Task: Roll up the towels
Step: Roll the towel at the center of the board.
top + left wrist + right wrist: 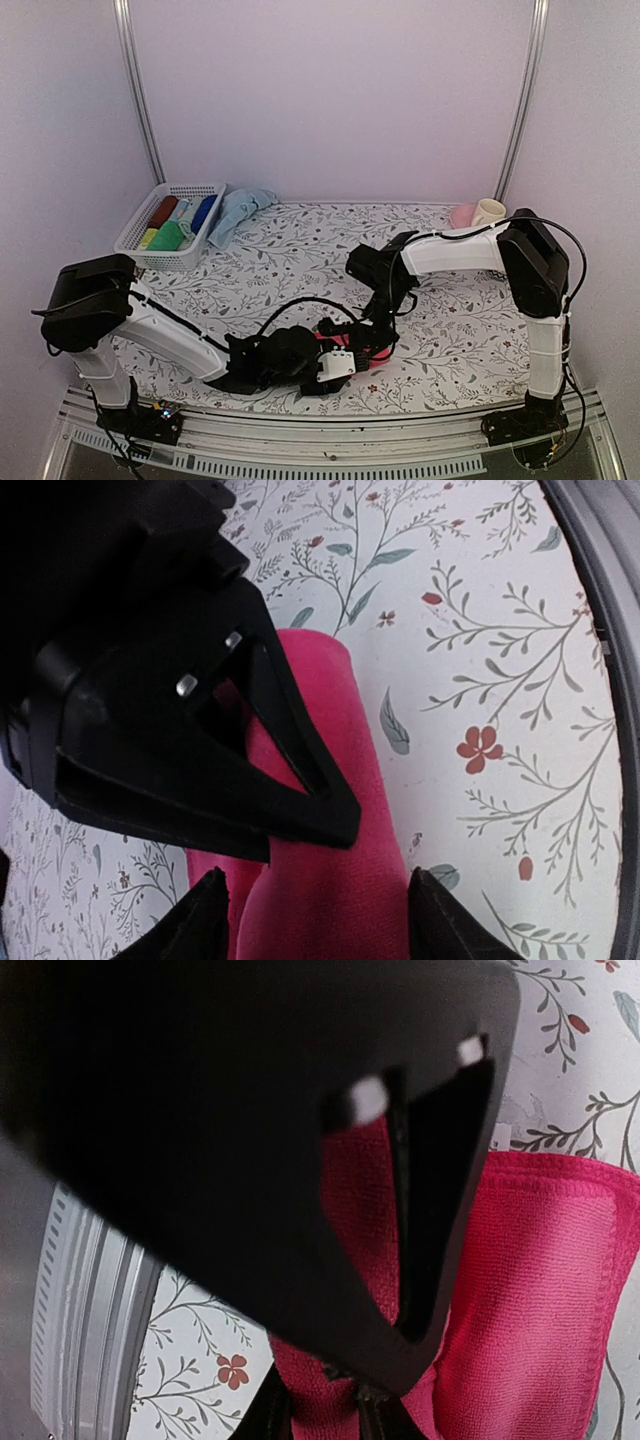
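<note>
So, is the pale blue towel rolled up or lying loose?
Loose, not rolled: the pale blue towel lies crumpled beside the white basket, showing no cylinder shape.

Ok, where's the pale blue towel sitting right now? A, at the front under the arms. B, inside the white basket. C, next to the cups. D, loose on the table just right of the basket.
D: the pale blue towel lies crumpled on the table beside the white basket, on its right; the pink towel is the one at the front.
</note>
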